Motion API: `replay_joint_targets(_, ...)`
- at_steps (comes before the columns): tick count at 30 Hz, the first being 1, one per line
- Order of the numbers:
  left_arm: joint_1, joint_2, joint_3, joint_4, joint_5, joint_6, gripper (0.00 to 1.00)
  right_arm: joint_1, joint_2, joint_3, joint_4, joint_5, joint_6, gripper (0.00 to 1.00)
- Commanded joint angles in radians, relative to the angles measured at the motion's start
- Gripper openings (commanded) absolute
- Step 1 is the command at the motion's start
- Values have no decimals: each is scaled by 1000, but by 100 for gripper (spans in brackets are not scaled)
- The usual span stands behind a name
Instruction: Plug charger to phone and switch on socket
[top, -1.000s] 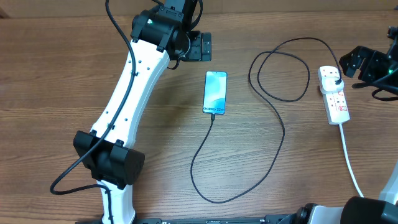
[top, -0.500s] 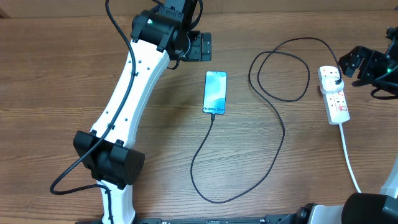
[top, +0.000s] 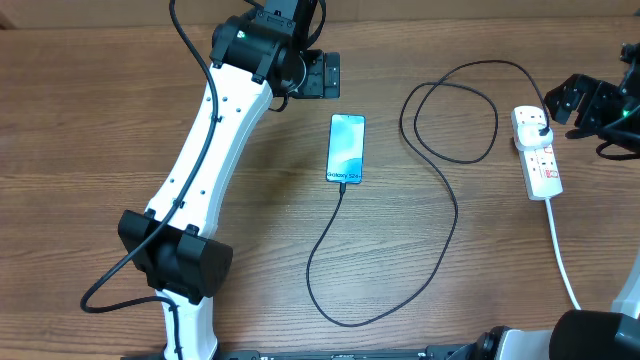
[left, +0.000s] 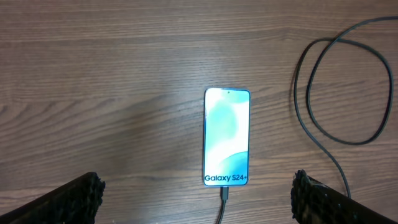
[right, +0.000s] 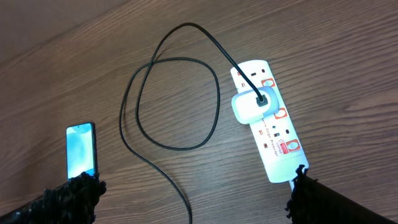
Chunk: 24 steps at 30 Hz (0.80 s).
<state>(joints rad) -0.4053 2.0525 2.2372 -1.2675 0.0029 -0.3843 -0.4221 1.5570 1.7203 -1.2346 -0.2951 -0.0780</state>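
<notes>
Overhead view of a brown wood-grain table (top: 100, 100), described from the front edge to the far edge. Nearest the front edge, a long thin black charger cable (top: 345, 322) bends in a wide U. Its left end runs up to the middle of the table and meets the bottom edge of a slim rectangular phone with a lit blue-teal screen (top: 346, 149). The left wrist view shows the slim connector tip (left: 224, 194) touching that edge, apparently seated.

The cable's right side climbs, makes a loose loop toward the far right, and ends in a white adapter block (right: 252, 104). This block is pushed into a white elongated power strip socket (top: 540, 165) lying near the right edge. The strip's thick white cord (top: 562, 255) trails toward the front right corner.

Beyond the phone, toward the far edge, the left gripper (top: 325, 75) hangs with its jaws spread wide, holding nothing. Near the socket's far end, the right gripper (top: 562, 100) is likewise wide open and empty.

Judging from this, both ends of the charger look connected, so the plugging step appears done. The small red-marked switches (right: 281, 114) are too small to read, so whether power is on cannot be told. Pressing the switch for the occupied outlet is probably what is left, and the right gripper is the closer one.
</notes>
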Motion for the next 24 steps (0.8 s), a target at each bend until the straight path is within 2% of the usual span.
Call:
replay_joint_targets(1,5,5,2,-18,10,23,100,2,-2,2,2,11,3,100)
replay_joint_targets(15,3,10,-10,-49,-93,48,100,2,-2,2,2,11,3,100)
replay_joint_targets(24,-2,-21,-111,105,-61,40,99,2,-2,2,2,11,3,100)
